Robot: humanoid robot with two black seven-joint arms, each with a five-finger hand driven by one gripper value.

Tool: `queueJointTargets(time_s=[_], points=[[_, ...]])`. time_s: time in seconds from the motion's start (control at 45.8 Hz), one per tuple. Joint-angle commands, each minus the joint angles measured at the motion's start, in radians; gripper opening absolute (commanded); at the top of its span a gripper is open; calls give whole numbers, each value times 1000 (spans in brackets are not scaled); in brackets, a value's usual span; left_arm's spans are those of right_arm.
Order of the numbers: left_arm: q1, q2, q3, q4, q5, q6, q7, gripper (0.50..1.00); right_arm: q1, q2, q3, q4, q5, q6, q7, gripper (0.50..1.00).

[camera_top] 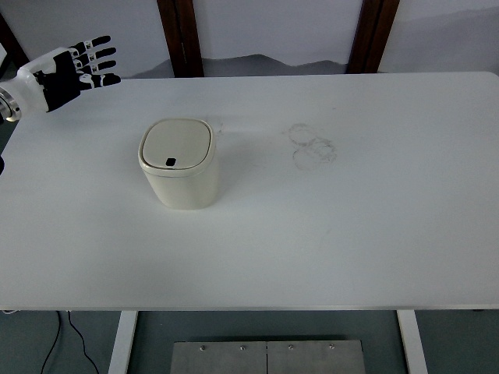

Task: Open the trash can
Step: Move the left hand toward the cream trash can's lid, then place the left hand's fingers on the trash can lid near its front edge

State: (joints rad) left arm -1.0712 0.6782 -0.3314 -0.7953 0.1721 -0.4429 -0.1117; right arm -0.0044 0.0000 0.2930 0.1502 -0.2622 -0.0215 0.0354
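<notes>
A small cream trash can [178, 164] stands upright on the white table [327, 234], left of the middle. Its flat lid is down, with a small dark button at the lid's near edge. My left hand [74, 66] hovers at the far left corner of the table, up and to the left of the can and well apart from it. The hand's black and white fingers are spread flat and hold nothing. No right arm shows.
Faint grey ring marks [312, 146] stain the tabletop right of the can. Two dark wooden posts [181, 35] rise behind the far edge. A metal plate [267, 357] and a black cable [70, 335] lie on the floor below the near edge.
</notes>
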Motion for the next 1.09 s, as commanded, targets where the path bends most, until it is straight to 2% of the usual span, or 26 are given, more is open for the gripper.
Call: queueJointTargets(time_s=[0.0, 0.109, 0.327, 0.48, 0.545, 0.633, 1.069], points=[[-53, 24, 78, -67, 1, -3, 0, 1000, 0, 0, 0, 0, 0, 0, 0, 993], [-119, 49, 173, -145, 3, -7, 0, 1000, 0, 0, 0, 0, 0, 0, 0, 993], [-213, 83, 284, -271, 69, -59, 1, 1000, 0, 0, 0, 0, 0, 0, 0, 993], [-234, 109, 299, -341, 162, -135, 52, 1000, 0, 0, 0, 0, 0, 0, 0, 993], [-237, 110, 299, -354, 184, -168, 81, 1000, 0, 0, 0, 0, 0, 0, 0, 993], [-242, 110, 299, -357, 214, -168, 109, 1000, 0, 0, 0, 0, 0, 0, 0, 993], [-256, 110, 299, -400, 314, -168, 110, 1000, 0, 0, 0, 0, 0, 0, 0, 993]])
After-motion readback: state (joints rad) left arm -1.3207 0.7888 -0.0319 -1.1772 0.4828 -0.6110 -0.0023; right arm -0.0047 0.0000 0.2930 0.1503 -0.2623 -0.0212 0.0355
